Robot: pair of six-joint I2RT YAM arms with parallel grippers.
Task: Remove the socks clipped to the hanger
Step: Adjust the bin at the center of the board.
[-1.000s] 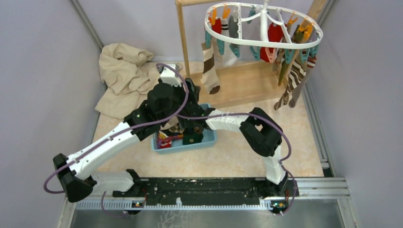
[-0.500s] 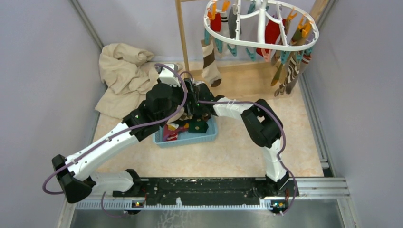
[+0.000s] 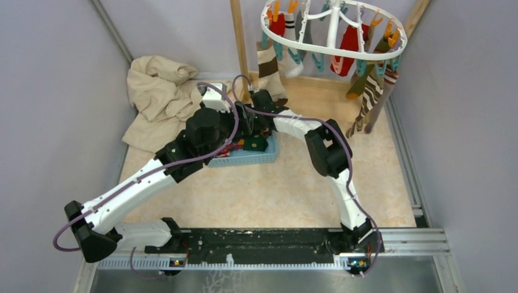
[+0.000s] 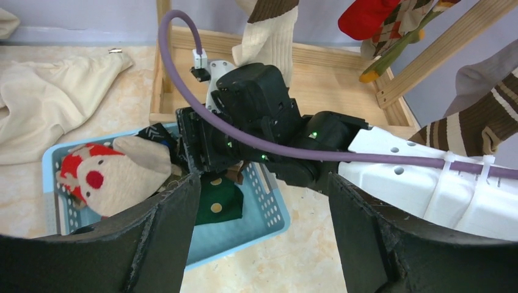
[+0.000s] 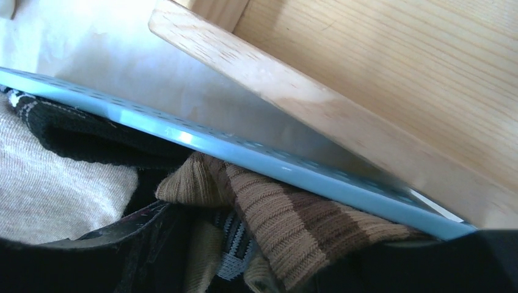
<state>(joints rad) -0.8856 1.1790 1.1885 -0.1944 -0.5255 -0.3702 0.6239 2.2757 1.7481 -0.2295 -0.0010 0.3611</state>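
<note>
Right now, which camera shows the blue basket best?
The left wrist view: most of the blue basket is in sight, with socks visible inside. The top view shows it partly hidden by the arms; the right wrist view catches just its rim, very close.

marbled tabletop (image 3: 281,189): blue basket (image 3: 244,160), crumpled beige cloth (image 3: 156,91), wooden rack base (image 3: 317,101), seemingly touching basket.

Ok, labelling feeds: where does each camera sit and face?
Top external: above, behind the robot, looking down; left arm, right arm, basket, hanger.
Left wrist: on left arm, looking between its fingers at right arm over basket.
Right wrist: low over basket, facing rim, brown sock, wooden rack; fingers below.
Shared: basket, in all three.
</note>
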